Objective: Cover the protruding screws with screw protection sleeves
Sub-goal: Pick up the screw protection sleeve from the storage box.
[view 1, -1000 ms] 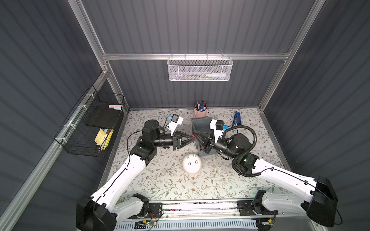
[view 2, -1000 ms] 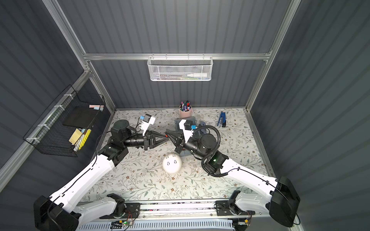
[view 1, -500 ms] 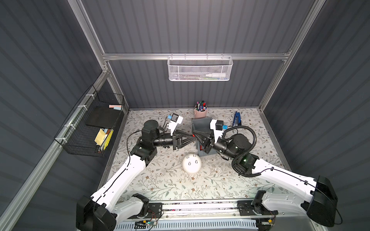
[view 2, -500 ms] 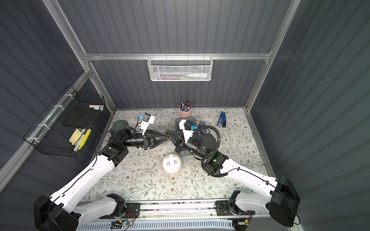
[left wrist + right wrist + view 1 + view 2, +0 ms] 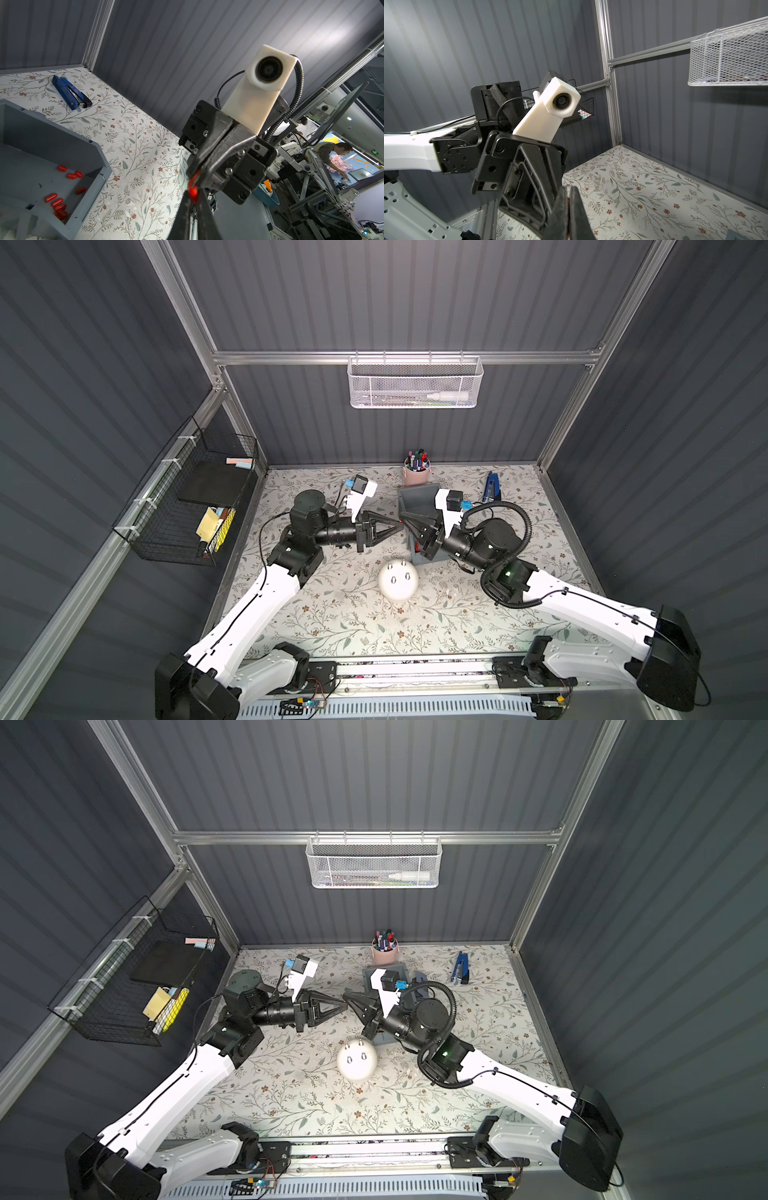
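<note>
Screws [image 5: 394, 581] on the white dome [image 5: 398, 591] all stand bare. Left gripper [image 5: 397, 524] and right gripper [image 5: 403, 517] meet tip to tip above the table [image 5: 332, 614], the right clamped shut on one red sleeve [image 5: 192, 190], the left still closing on it. More sleeves [image 5: 54, 202] lie in the grey bin [image 5: 52, 133] just beside the dome.

Both top views are looking steeply down from overhead at the whole table [image 5: 353, 614] [image 5: 299, 1094]. Wrist views, close up, are facing each other: right wrist camera [image 5: 268, 70], left wrist camera [image 5: 562, 101].

even light, soft shadows, sharp, edges distorted
</note>
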